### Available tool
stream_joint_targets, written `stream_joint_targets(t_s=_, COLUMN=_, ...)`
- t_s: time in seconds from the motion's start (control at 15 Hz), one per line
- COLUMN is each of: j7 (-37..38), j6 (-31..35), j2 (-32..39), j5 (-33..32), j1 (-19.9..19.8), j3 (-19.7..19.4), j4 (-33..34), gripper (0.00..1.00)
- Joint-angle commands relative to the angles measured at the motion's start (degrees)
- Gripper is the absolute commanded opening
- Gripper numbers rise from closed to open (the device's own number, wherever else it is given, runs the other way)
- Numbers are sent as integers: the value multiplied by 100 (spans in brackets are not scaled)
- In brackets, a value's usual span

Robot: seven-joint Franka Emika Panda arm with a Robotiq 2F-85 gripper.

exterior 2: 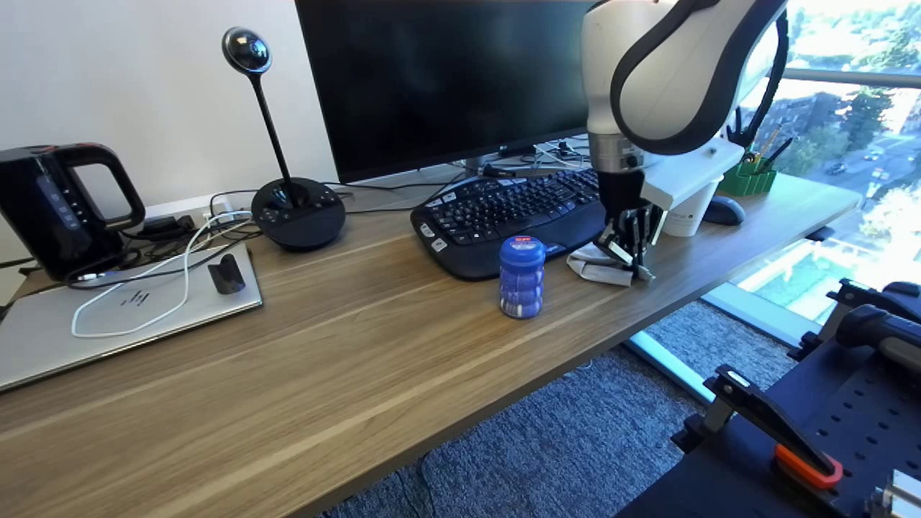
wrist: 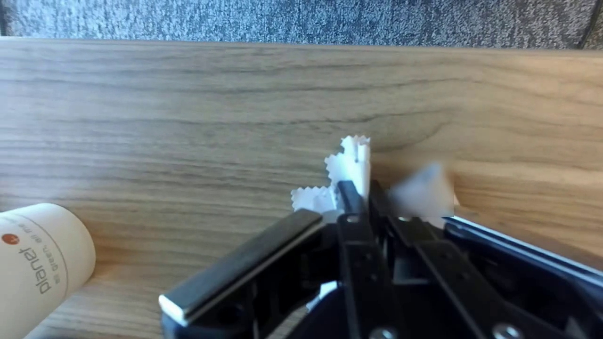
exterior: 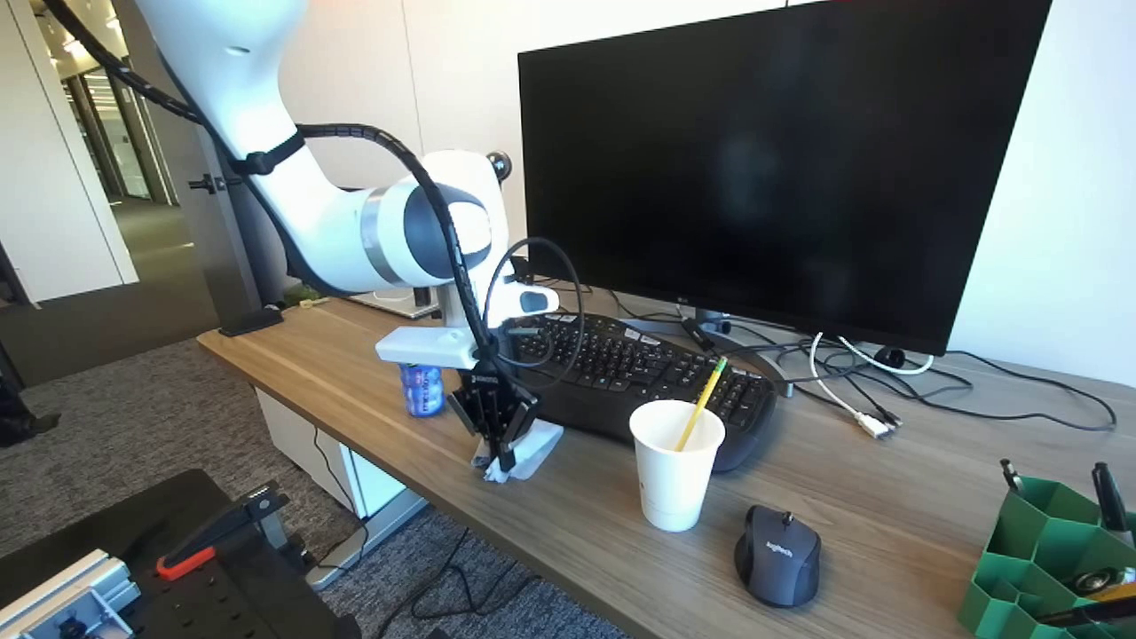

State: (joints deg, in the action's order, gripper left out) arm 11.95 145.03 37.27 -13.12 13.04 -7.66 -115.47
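A: How does the gripper [wrist: 364, 200] stand?
B: Its fingers [wrist: 350, 195] are almost together, with a fold of white cloth [exterior: 537, 450] pinched between them.
A: And where is this cloth?
B: It is on the tabletop [exterior 2: 374, 360], just in front of the keyboard [exterior 2: 507, 216], between the blue jar [exterior 2: 522, 279] and the paper cup [exterior: 672, 484], in which a pencil [exterior: 700, 406] leans.

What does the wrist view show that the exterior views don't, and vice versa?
Only in the wrist view: legible "planet" lettering on the white cup and the zigzag edges of the white cloth.
In both exterior views only: the monitor, mouse, blue container and green pen holder.
Shared: the cup, the wooden desk, and the gripper closed on the cloth.
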Motion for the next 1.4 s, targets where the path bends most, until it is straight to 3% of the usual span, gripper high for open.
stream_joint_targets(t_s=0.0, j7=184, j6=-259, j2=153, j5=8, j1=-139, j3=-37, j4=290, gripper=2)
stream_joint_targets(t_s=0.47, j7=325, j6=-499, j2=147, j5=132, j1=-380, j3=23, j4=424, gripper=2)
stream_joint_targets(t_s=1.33, j7=192, j6=-296, j2=-367, j5=-2, j1=-277, j3=228, j4=-157, gripper=2)
